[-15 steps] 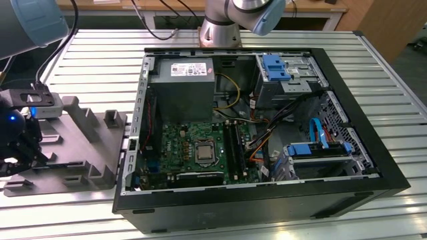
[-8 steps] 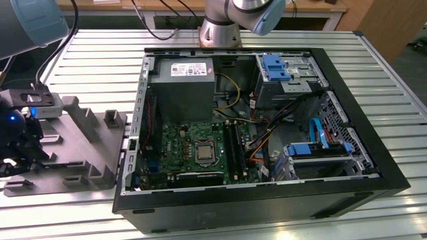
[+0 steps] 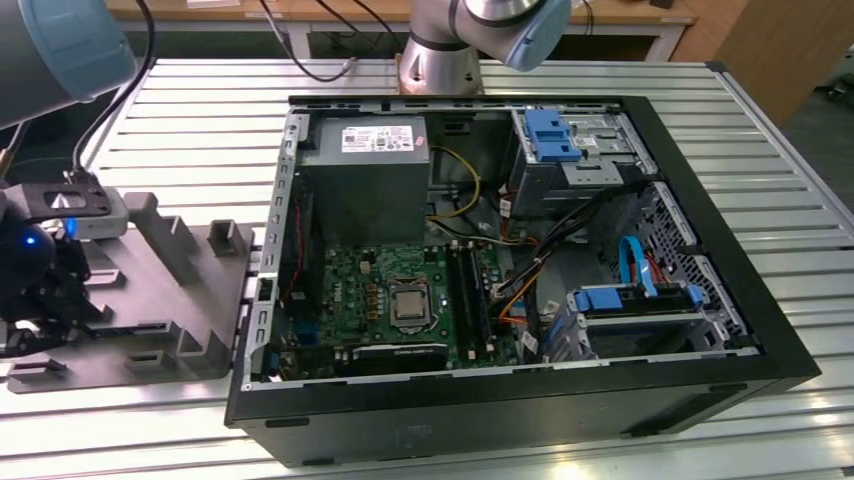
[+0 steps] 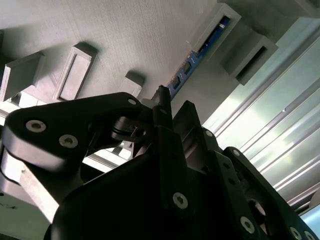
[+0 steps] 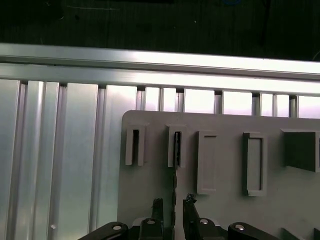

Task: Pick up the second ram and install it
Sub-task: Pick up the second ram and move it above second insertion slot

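Observation:
The second ram point(image 5: 175, 170) is a thin dark-blue strip standing on edge in a slot of the grey fixture plate point(image 5: 225, 210). In the second wrist view the ram point(image 4: 200, 50) runs away from the fingers, its blue face and small chips showing. In both wrist views my gripper point(image 5: 173, 202) is open, with one black fingertip point(image 5: 157, 204) on each side of the strip's near end and a small gap on each side. In the exterior view the gripper point(image 3: 47, 300) hangs over the fixture plate point(image 3: 174, 290) at the exterior view's left.
An open black computer case point(image 3: 534, 410) lies on the slatted metal table point(image 3: 200, 110), to the right of the fixture plate. Inside are a green motherboard point(image 3: 387, 290) with black slot rails point(image 3: 467, 290), a grey power-supply box point(image 3: 363, 170), blue drive brackets and cables. Raised blocks point(image 3: 227, 240) stand on the plate.

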Action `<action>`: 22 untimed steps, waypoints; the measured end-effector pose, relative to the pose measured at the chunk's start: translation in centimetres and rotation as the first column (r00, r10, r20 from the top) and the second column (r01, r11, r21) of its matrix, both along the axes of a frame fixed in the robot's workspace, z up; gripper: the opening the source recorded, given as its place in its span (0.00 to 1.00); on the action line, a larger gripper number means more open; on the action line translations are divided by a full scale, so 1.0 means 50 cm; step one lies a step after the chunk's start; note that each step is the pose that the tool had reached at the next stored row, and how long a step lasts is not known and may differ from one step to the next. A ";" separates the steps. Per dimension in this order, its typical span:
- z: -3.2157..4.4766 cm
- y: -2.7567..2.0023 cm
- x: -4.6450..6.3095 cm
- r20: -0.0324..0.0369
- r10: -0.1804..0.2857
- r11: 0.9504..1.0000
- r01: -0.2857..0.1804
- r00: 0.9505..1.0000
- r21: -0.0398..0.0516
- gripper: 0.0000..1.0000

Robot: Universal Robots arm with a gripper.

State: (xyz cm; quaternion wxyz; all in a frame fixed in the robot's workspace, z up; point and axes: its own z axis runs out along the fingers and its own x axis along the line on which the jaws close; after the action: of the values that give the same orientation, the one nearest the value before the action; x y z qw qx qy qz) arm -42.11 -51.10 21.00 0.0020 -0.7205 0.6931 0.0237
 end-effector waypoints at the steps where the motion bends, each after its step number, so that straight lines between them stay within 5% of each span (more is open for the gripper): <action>1: -0.002 0.0001 -0.001 0.002 0.001 1.000 -0.001 1.000 0.001 0.30; 12: -0.023 0.0029 -0.010 0.006 0.003 1.000 -0.003 1.000 0.001 0.30; 22: -0.022 0.0047 -0.010 0.006 0.003 1.000 -0.003 1.000 0.001 0.30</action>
State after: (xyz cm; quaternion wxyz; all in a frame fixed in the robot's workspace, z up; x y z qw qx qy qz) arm -42.59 -50.87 19.91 0.0045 -0.7216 0.6919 0.0218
